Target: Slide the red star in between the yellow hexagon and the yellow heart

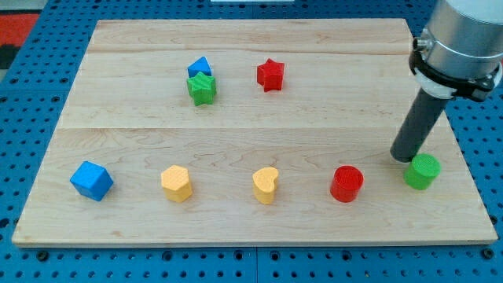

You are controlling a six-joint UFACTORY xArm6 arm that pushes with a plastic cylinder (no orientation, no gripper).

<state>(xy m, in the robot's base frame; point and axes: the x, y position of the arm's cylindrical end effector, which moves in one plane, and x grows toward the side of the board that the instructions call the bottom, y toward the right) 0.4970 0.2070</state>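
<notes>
Near the bottom edge of the wooden board (118,126), the gap to be filled is seen between the yellow hexagon block (177,183) and the yellow heart block (266,185). My tip (406,156) is planted by the right edge, just beside the green cylinder block (422,170), and nothing is held or pressed by it. The red star block (269,75) is found well apart, up and to the view's left of the tip near the top edge, so it must be reached from its far side.
</notes>
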